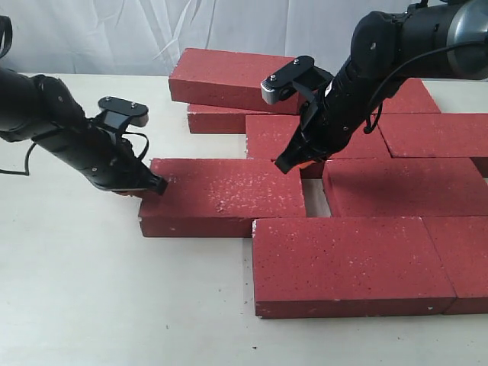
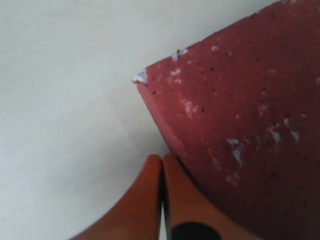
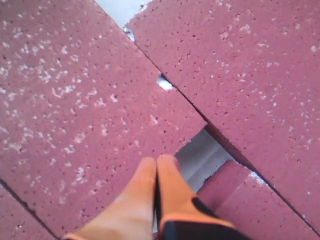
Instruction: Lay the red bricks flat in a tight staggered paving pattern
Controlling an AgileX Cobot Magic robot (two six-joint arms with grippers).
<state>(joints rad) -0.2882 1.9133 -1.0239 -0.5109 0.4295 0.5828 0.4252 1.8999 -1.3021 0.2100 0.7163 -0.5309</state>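
Left claw (image 1: pixel 155 185) (image 2: pixel 161 161): orange fingers pinched together, nothing held. Tip sits right up against the end corner of the speckled brick (image 1: pixel 225 197) (image 2: pixel 250 115), which stretches from it toward the right claw (image 1: pixel 286 164) (image 3: pixel 157 162).

Right claw: also pinched closed and empty. Tip is over that brick's far edge, beside a small gap (image 3: pixel 200 157).

Other red bricks (image 1: pixel 358 263) lie flat around it.

Pale table (image 1: pixel 91 297); white curtain (image 1: pixel 91 38) behind.
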